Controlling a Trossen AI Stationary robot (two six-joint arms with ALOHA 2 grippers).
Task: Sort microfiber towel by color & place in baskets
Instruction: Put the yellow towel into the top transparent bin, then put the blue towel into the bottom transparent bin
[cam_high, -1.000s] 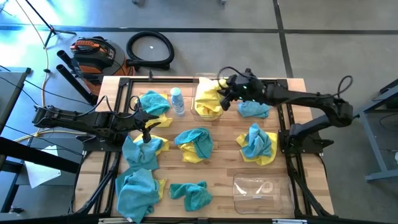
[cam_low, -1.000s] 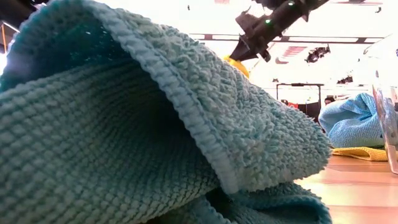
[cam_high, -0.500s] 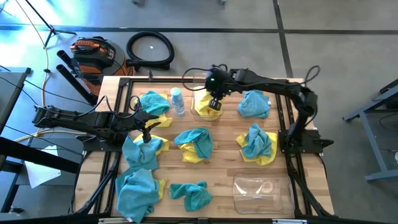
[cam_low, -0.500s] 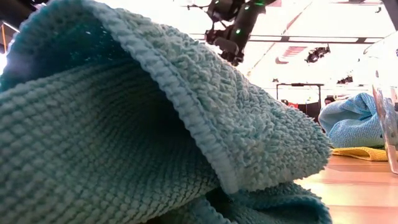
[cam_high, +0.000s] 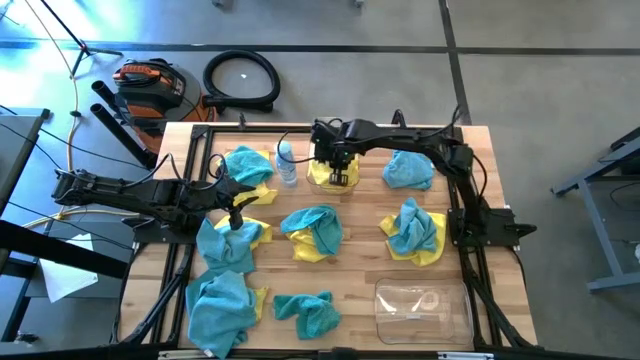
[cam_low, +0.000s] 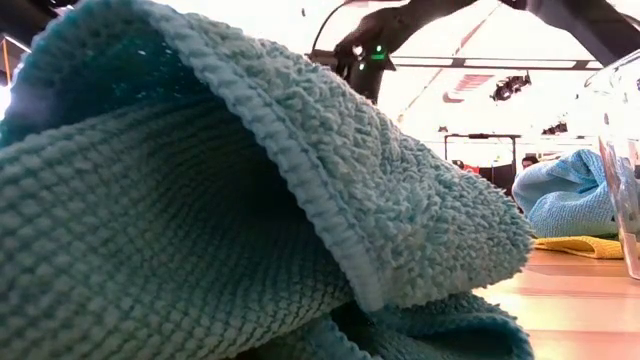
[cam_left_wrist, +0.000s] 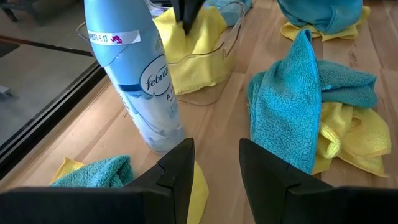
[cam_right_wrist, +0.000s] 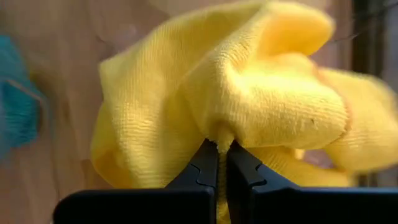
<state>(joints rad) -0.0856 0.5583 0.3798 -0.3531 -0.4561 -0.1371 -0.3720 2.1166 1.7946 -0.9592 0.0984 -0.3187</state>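
Observation:
My right gripper (cam_high: 338, 170) reaches across the far side of the table and is shut on a yellow towel (cam_right_wrist: 249, 99) over the clear basket (cam_high: 318, 182) at far centre, which holds yellow cloth (cam_left_wrist: 193, 46). The second clear basket (cam_high: 420, 305) stands near right. Several teal towels lie on yellow ones: (cam_high: 247, 165), (cam_high: 315, 230), (cam_high: 412, 230), (cam_high: 230, 245). Another teal towel (cam_high: 408, 170) lies right of the far basket. My left gripper (cam_left_wrist: 214, 163) is open and waits at the table's left (cam_high: 238, 208), touching nothing. My right gripper pinches a raised fold (cam_right_wrist: 222, 134) of the yellow towel between its two fingers. It comes from above, pointing down. The cloth bunches around the fingertips, and in the left wrist view the yellow cloth (cam_left_wrist: 186, 37) below it lies inside the far basket.
A white-and-blue spray bottle (cam_high: 285, 162) stands just left of the far basket. More teal towels lie near left (cam_high: 225, 300) and near centre (cam_high: 305, 312); one fills the low view (cam_low: 200, 200). Bare wood shows between the piles.
My right gripper has travelled down over the far basket, carrying the yellow towel with it. It has stayed shut. The teal towel to the basket's right has stayed on the table.

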